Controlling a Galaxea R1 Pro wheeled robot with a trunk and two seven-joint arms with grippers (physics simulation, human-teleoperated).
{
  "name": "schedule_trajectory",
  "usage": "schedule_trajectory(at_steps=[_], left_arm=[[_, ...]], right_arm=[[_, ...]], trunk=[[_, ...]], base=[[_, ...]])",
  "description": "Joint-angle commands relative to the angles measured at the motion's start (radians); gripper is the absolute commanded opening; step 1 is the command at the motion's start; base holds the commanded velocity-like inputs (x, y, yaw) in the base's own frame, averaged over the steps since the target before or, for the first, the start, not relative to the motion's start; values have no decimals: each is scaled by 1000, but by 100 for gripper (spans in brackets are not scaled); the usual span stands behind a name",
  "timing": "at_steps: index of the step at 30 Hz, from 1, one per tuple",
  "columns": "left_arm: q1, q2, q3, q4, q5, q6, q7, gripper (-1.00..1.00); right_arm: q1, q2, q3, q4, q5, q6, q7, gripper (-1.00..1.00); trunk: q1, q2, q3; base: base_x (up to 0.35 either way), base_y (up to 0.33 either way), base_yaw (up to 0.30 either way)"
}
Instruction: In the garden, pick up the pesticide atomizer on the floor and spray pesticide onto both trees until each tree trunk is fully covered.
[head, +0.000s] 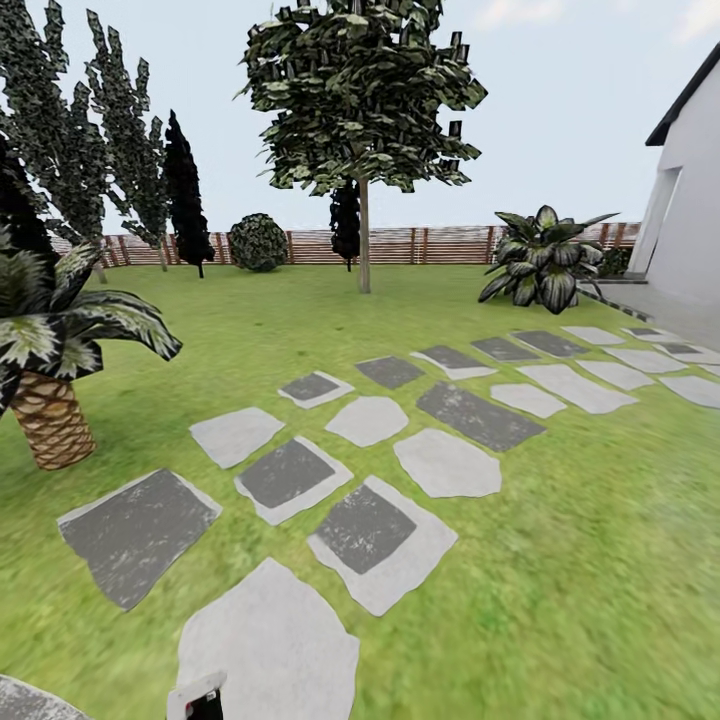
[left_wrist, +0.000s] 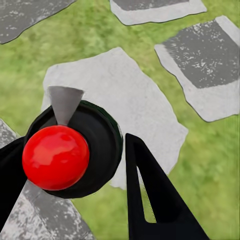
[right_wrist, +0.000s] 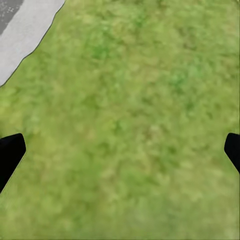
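The pesticide atomizer (left_wrist: 95, 145) sits between my left gripper's (left_wrist: 75, 185) black fingers, which are shut on its round black body. A grey cone nozzle (left_wrist: 64, 102) and a red ball (left_wrist: 55, 157) show on it. It hangs above a pale stepping stone (left_wrist: 125, 100). In the head view a small white and black piece (head: 197, 697) pokes up at the bottom edge. One tree (head: 360, 90) with a bare grey-brown tree trunk (head: 364, 240) stands far ahead across the garden lawn, near the fence. My right gripper (right_wrist: 120, 150) is open over plain grass, its fingertips (right_wrist: 10, 152) far apart. No pesticide is visible.
A path of grey and pale stepping stones (head: 365, 535) runs from me toward the house (head: 690, 190) at the right. A short palm (head: 50, 390) stands close at the left. A leafy bush (head: 545, 255), dark thin trees (head: 185, 190) and the slatted fence (head: 440, 245) line the back.
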Motion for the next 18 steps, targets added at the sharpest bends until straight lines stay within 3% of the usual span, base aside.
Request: schedule_trajectory(at_steps=[1, 9, 18], left_arm=[[0, 1, -8, 0, 6, -4, 8, -100], [-1, 1, -8, 0, 6, -4, 8, -100], [0, 1, -8, 1, 7, -5, 7, -100]], right_arm=[[-1, 0, -4, 1, -5, -4, 5, 100], [-1, 0, -3, 0, -5, -4, 6, 100], [0, 0, -3, 1, -5, -4, 6, 100]], trunk=[[1, -1, 0], [1, -1, 0], [1, -1, 0]], base=[[334, 0, 0], [334, 0, -3], [334, 0, -97]])
